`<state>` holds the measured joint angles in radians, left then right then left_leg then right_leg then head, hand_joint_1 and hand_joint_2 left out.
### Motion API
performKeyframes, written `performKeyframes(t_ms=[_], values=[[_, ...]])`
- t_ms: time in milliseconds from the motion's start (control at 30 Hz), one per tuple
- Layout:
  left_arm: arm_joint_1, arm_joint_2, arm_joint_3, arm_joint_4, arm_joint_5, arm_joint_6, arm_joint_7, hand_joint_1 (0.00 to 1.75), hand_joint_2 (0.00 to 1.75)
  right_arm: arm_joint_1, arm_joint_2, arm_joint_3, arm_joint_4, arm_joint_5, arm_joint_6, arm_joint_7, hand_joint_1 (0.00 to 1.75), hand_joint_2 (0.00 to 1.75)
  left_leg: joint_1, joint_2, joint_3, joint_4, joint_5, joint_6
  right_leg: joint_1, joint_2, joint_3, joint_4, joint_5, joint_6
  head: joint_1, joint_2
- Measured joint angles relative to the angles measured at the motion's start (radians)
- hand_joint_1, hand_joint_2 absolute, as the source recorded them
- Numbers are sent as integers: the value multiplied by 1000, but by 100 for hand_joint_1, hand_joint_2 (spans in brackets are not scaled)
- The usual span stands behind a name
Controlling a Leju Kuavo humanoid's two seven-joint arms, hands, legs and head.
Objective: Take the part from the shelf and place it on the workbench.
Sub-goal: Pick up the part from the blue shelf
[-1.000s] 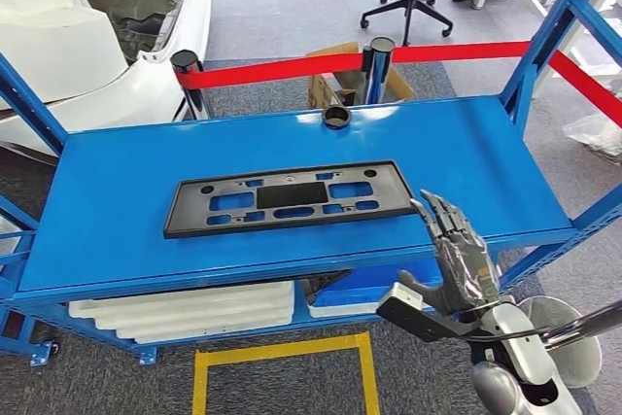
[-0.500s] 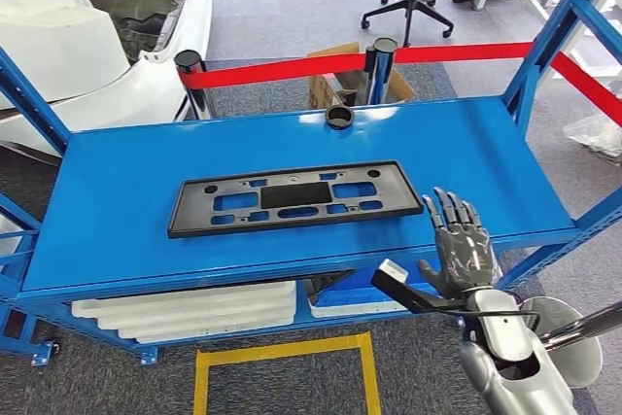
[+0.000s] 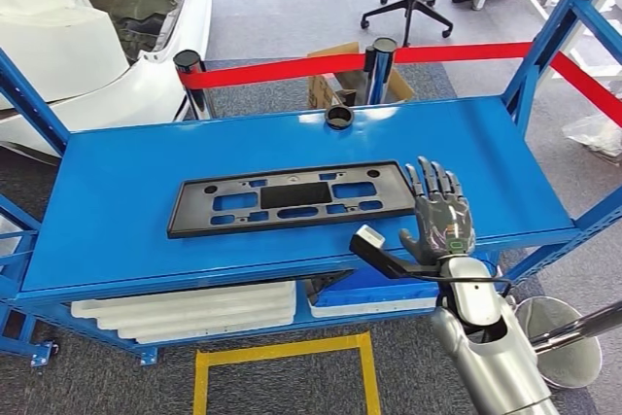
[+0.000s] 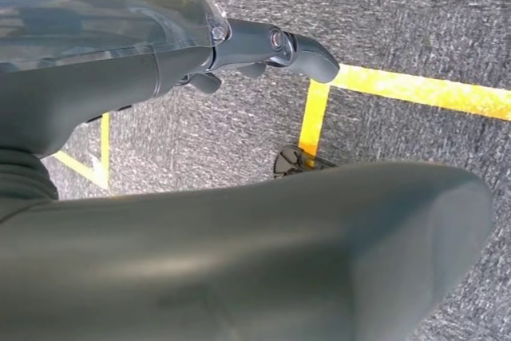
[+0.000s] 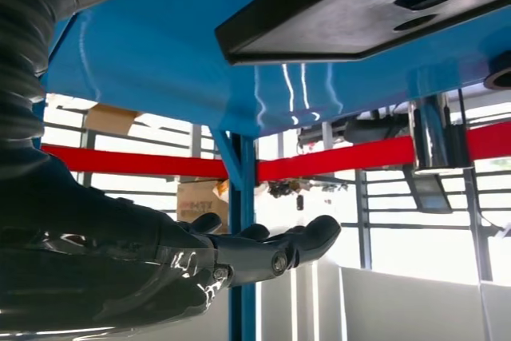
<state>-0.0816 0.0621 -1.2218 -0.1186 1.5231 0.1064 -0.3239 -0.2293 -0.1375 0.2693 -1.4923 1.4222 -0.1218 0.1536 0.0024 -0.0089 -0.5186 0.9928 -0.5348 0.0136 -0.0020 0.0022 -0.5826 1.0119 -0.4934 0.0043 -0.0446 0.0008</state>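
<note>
The part, a long flat black plate (image 3: 292, 197) with several cut-outs, lies on the blue shelf (image 3: 118, 201). My right hand (image 3: 437, 213) hovers above the shelf just past the plate's right end, fingers spread and holding nothing. In the right wrist view the plate's end (image 5: 362, 13) shows close beyond the stretched fingers (image 5: 283, 253), apart from them. In the left wrist view my left hand (image 4: 265, 45) hangs over grey carpet with fingers apart and nothing in it.
A black round cup (image 3: 337, 118) sits at the shelf's back edge. White trays (image 3: 190, 308) and a blue bin (image 3: 366, 289) fill the lower shelf. Red barrier tape (image 3: 279, 69) on chrome posts (image 3: 380, 70) runs behind. Blue uprights (image 3: 557, 36) frame the right side. Yellow floor tape (image 3: 282, 352) lies below.
My right hand has risen from the shelf's front edge and moved left and forward, ending near the plate's right end. The plate has not moved.
</note>
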Motion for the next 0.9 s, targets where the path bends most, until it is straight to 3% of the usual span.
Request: performKeyframes(t_ms=[500, 900], values=[[-2, 3, -5, 0, 0, 4, 0, 0, 0, -58, 17, -1, 133, -68, 32, -27, 0, 175, -1, 0, 0, 0, 0, 0, 0, 0, 0, 0, 0, 0, 0, 0], [-7, 3, -28, 0, 0, 0, 0, 0, 0, -137, 45, -1, 241, -13, 25, -16, 0, 175, 0, 0, 0, 0, 0, 0, 0, 0, 0, 0, 0, 0, 0, 0]])
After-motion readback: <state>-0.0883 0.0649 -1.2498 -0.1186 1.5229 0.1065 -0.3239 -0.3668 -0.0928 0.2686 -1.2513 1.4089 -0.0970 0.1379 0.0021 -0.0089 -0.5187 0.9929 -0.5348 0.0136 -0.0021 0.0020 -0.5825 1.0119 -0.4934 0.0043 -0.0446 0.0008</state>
